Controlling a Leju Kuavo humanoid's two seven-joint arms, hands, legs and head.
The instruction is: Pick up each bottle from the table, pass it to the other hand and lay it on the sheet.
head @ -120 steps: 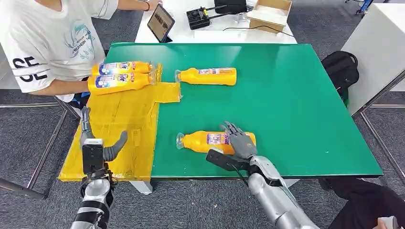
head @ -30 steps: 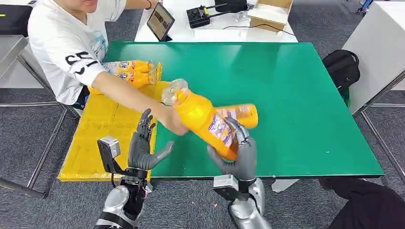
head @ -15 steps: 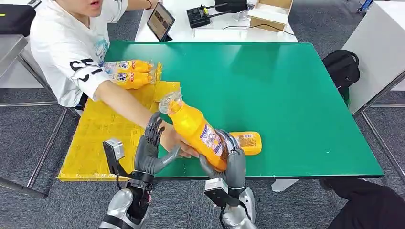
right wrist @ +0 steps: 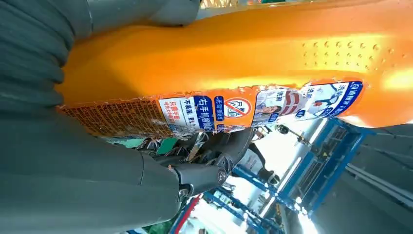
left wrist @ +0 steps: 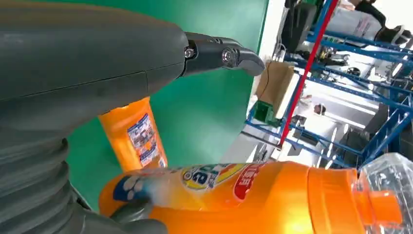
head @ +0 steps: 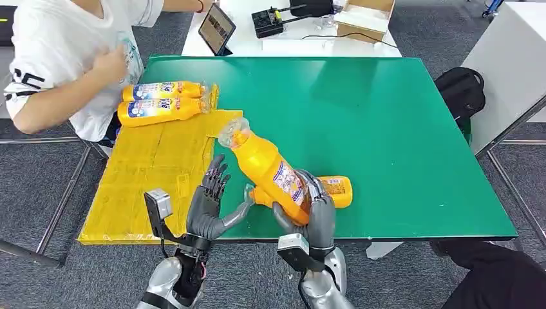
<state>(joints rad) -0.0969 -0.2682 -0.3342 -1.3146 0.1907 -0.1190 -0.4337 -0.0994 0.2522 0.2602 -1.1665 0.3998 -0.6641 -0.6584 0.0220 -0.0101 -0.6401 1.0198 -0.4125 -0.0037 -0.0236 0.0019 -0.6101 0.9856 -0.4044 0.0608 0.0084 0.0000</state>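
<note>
Handover step in hand — pick-up done, pass not yet made.

Right hand, low centre of the head frame, gripped an orange bottle by its lower body; bottle lifted off the table, tilted, cap end up and toward the left of frame. Seen close in the right wrist view: label and orange body pressed against the hand, fingers wrapped round.

Left hand, just left of the bottle, held nothing — fingers spread and raised, thumb reaching toward the bottle's lower part. Touching or just short: could not tell from the head frame. In the left wrist view, bottle body lay close along the hand, fingers above it and apart.

Second bottle lay flat on the green table behind the right hand, partly hidden. Two more bottles lay side by side at the far end of the yellow sheet, upper left of frame. Person seated at upper left, hand drawn in against the chest.

Judged next: left hand to close round the bottle's middle or upper body, firm hold first, then release by the right. After that, carry left and lay it down on the bare sheet, short of the two already there.
</note>
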